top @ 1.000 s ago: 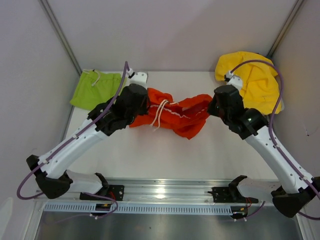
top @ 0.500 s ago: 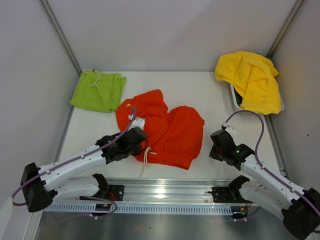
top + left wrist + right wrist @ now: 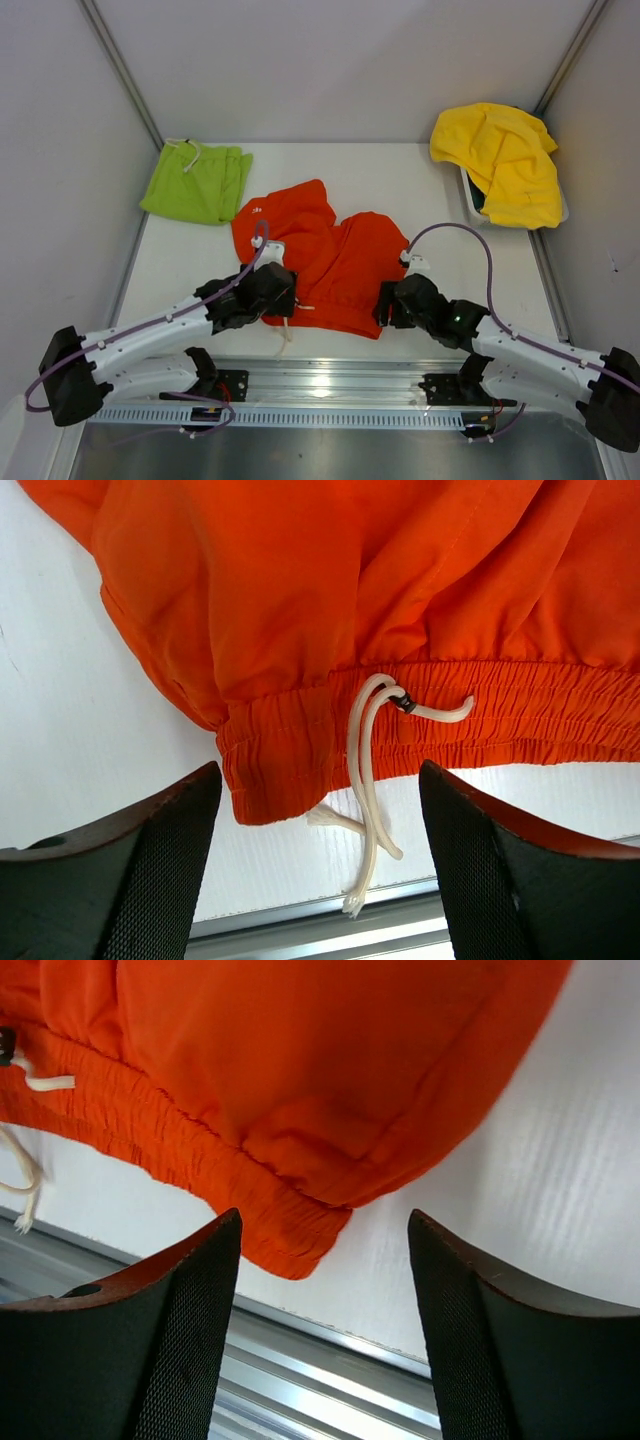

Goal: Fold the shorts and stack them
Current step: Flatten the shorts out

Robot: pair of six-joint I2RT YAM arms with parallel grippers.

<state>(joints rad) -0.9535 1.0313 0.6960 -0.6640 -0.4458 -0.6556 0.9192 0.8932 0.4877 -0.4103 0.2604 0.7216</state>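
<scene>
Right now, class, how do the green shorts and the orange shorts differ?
The green shorts lie at the table's far left corner; the orange shorts lie mid-table by the near edge. The green shorts look folded compact; the orange shorts are spread wider. Both have white drawstrings.

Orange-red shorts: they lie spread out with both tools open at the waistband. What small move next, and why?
Probably lower and close each tool on a corner of the waistband: the left tool and right tool stand open at its ends, and the orange-red shorts lie flat, unfolded, apart from the lime-green pair.
</scene>
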